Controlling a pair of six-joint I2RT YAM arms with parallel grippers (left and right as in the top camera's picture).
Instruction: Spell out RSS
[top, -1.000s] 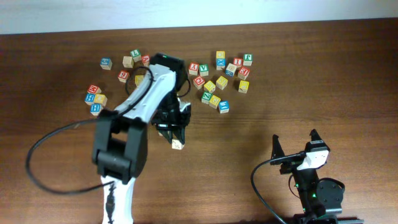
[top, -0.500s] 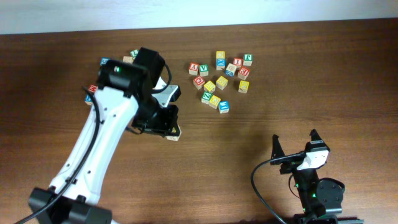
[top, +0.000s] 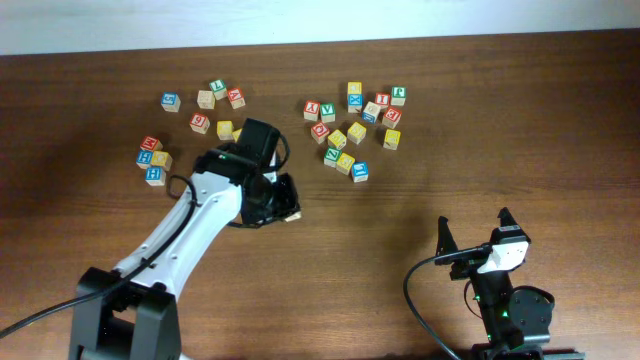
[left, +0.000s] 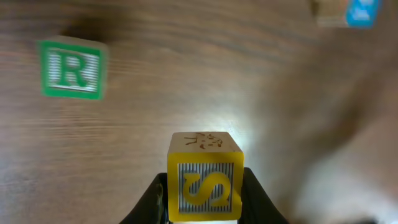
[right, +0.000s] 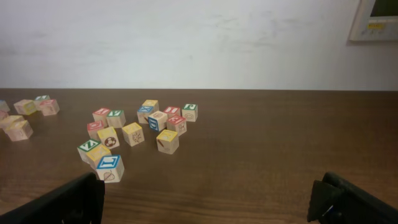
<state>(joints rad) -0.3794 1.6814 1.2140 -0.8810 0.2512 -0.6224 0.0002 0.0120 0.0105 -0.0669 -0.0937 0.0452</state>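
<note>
Left gripper (left: 204, 200): closed narrowly, clamping the yellow S cube (left: 204, 186) by its sides.
R cube (left: 71, 68): green-and-white, on the table (left: 155, 112), apart from the held cube, up-left in the wrist view.
Right gripper (right: 208, 202): spread wide, empty.

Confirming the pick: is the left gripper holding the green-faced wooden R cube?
No, the left gripper clamps the yellow-faced wooden S cube; the green-faced wooden R cube lies apart on the table.

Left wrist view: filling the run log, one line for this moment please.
left gripper: shut on S cube | R cube: lying apart | right gripper: open
</note>
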